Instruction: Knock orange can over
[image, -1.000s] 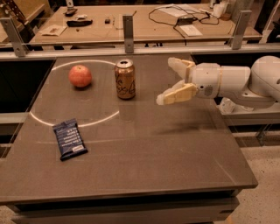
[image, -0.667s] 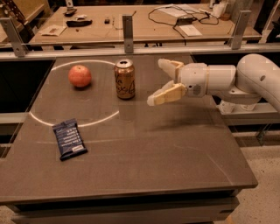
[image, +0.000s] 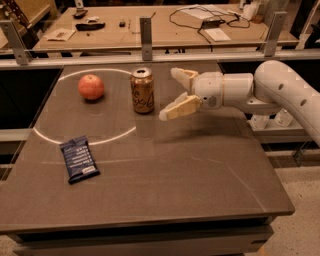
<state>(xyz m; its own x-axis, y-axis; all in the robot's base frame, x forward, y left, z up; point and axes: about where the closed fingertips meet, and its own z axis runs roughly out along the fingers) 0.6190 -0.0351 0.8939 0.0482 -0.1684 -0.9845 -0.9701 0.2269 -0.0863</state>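
The orange can (image: 142, 90) stands upright on the dark table (image: 165, 180), toward the back middle, with dark lettering and a silver top. My gripper (image: 170, 94) is open just to the right of the can, at can height, its fingers (image: 177, 107) pointing left and a short gap away from the can's side. The white arm comes in from the right.
A reddish apple (image: 91, 87) sits to the left of the can. A dark blue snack packet (image: 79, 159) lies flat at the front left. A white arc marks the tabletop. A metal rail (image: 145, 31) runs behind the table, with a desk of cables beyond.
My gripper has moved left, from well right of the can to close beside it. The can, apple and packet have not moved.
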